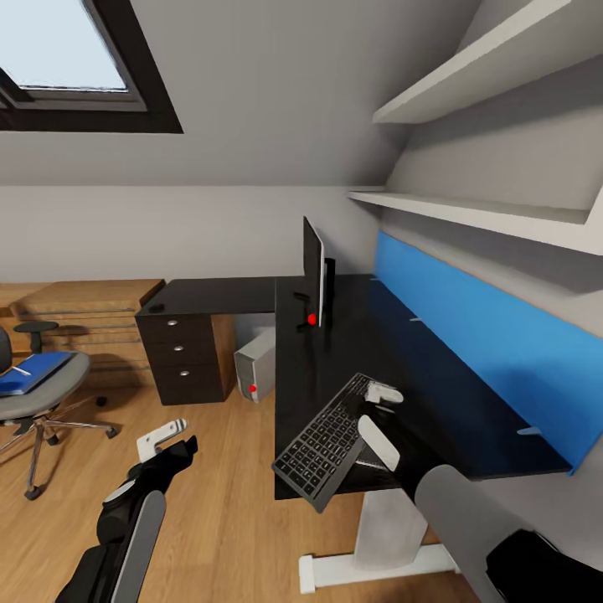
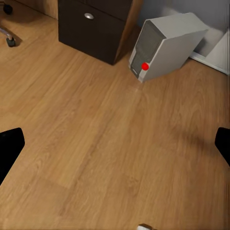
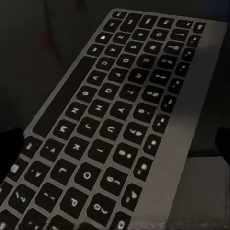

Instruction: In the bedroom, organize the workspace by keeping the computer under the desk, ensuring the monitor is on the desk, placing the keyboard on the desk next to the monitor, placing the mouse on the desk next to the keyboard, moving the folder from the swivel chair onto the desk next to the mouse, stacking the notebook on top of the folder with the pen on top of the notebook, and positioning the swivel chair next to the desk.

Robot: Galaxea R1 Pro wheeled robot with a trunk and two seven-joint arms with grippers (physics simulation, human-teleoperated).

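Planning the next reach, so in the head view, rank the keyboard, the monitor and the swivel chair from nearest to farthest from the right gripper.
1. keyboard: directly under the right gripper, at the desk's near edge.
2. monitor: farther back on the desk.
3. swivel chair: across the floor, far left.

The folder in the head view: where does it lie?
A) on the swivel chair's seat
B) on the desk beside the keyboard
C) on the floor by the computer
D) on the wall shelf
A: the blue folder lies flat on the grey seat of the swivel chair, away from the desk.
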